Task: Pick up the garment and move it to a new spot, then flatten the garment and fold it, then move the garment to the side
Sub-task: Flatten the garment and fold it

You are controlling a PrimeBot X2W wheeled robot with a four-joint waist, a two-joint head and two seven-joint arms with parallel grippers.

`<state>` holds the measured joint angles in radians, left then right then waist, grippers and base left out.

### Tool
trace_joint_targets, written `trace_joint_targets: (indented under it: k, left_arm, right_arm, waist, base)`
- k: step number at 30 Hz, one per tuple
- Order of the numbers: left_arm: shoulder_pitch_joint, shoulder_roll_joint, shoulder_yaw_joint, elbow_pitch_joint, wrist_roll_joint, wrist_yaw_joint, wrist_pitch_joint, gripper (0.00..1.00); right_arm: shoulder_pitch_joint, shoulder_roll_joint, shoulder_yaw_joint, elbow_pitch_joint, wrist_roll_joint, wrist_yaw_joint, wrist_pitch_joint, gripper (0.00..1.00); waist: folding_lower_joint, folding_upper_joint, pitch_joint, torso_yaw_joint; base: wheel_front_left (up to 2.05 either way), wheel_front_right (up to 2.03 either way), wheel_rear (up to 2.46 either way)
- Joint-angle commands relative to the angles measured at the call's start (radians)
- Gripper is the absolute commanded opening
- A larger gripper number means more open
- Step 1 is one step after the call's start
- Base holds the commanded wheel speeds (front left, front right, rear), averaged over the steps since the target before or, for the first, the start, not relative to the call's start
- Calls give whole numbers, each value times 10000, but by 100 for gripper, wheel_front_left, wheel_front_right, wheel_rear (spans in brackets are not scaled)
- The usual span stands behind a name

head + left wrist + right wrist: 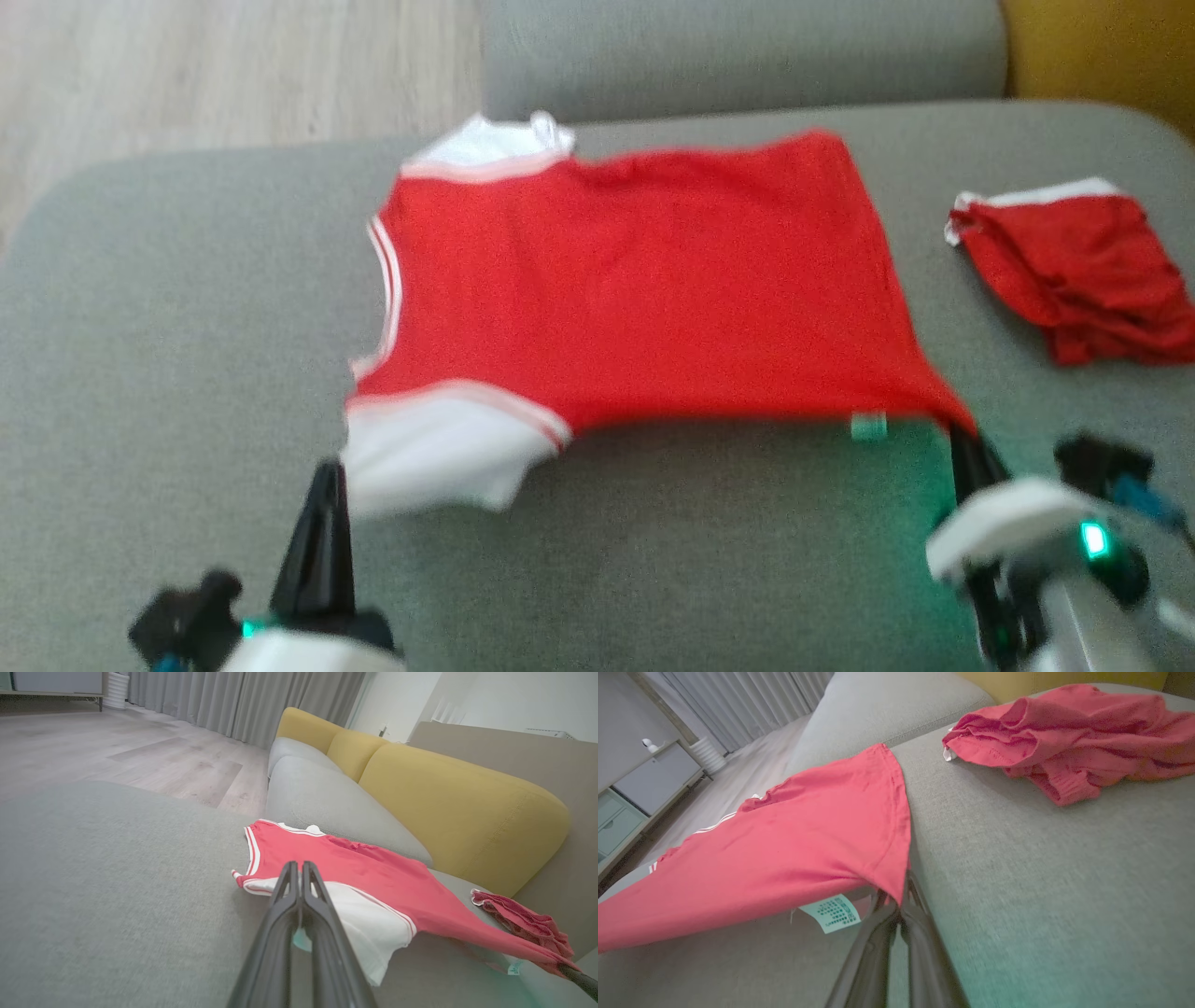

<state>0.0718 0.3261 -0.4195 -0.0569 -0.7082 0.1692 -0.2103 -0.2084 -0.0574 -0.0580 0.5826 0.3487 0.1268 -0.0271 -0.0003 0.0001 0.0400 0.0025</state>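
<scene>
Two hands together: right hand (966,448) clamped on the garment (635,280) hem corner, left hand (327,471) at the white sleeve (439,457), grip unclear. Garment spread mid sofa seat (168,373), near edge lifted. Best: pull taut, lower evenly, avoid the red cloth (1083,271) near the right edge.

**No writing clear enough to read**

The only printed item is a small care label (831,913) sewn inside the hem of the red shirt (808,830). In the right wrist view it hangs below the raised hem, a pale tag with several rows of dark print too fine to read. In the head view it is a blurred greenish tab at the shirt's near edge. In the left wrist view it is a pale fleck with marks that cannot be made out.
</scene>
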Motion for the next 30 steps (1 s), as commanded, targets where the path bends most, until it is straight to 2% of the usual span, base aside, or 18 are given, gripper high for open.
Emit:
trace_joint_targets:
  k: [1,7,13,22,30]
  left_arm:
    - [77,302,369,-633,-49,201,25,0]
    - [1031,432,310,-1292,-97,555,146,0]
    - [1080,407,255,-1302,-218,562,276,0]
    - [696,20,9,-724,-615,234,431,0]
    - [-855,-106,-146,243,-633,-253,807,0]
  right_arm:
    - [464,47,105,-937,124,39,323,0]
    - [2220,67,-201,-2928,323,39,1448,0]
    - [2646,70,-309,-3558,453,39,2045,0]
    - [2615,71,-409,-3567,996,39,2812,0]
    - [1696,71,-405,-3245,778,39,3338,0]
  waist:
    - [3,-1,-474,69]
    - [3,-1,-631,123]
    - [3,-1,-615,188]
    - [3,-1,-543,236]
    - [3,-1,-461,135]
  base:
    - [0,0,0]
    - [0,0,0]
    - [0,0,0]
    - [0,0,0]
    - [0,0,0]
